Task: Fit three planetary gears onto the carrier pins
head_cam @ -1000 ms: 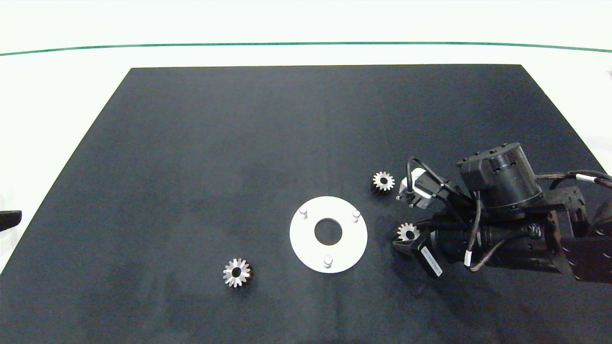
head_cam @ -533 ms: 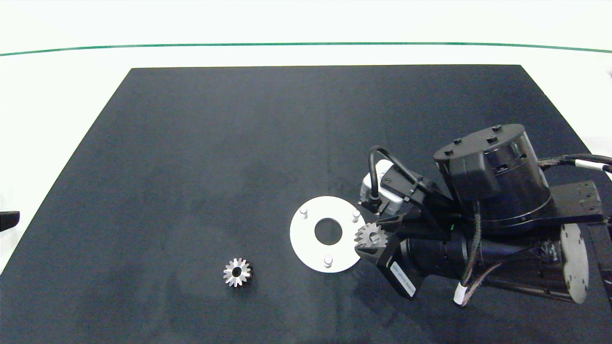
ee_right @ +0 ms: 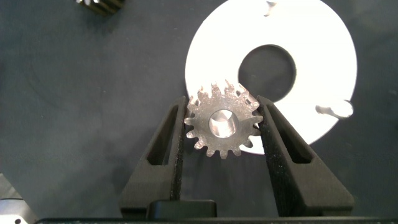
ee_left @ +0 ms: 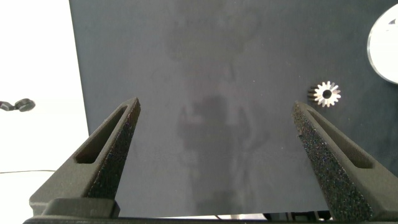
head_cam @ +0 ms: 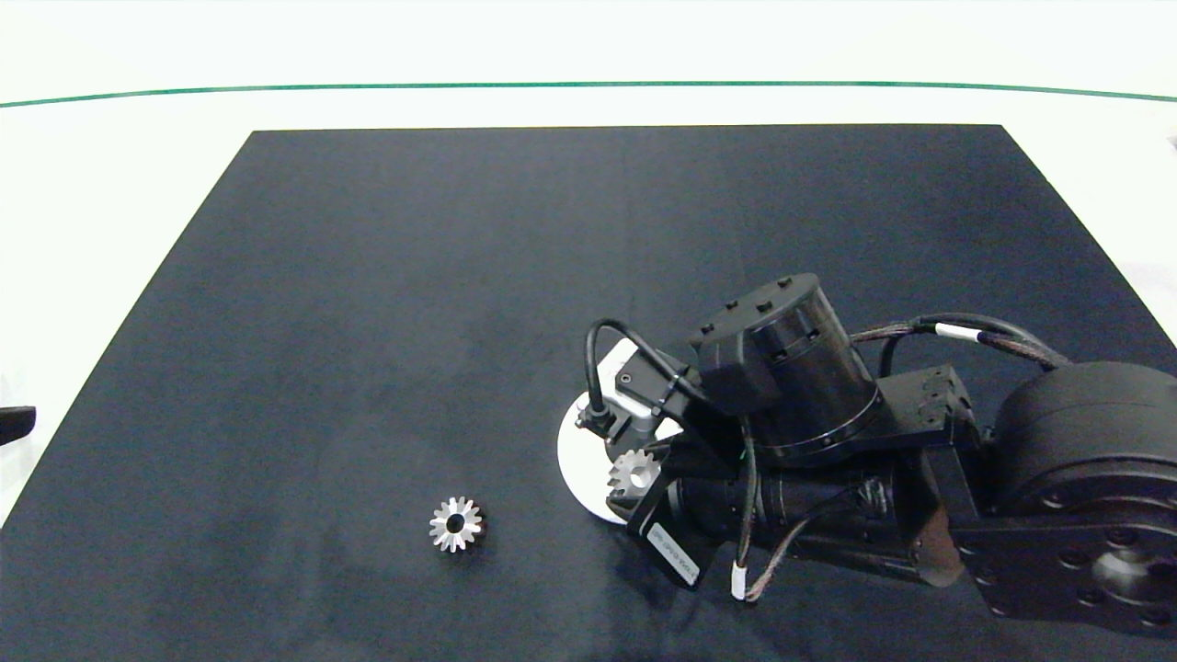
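A: Your right end effector is clamped on one gear, held flat by its teeth with the bore facing down over the white disc. I judge that suits dropping it onto a pin.

B: And room?

A: Dark worktop lies bare around the disc. A second gear sits well apart. Your left end effector hovers wide open at the worktop's left edge.
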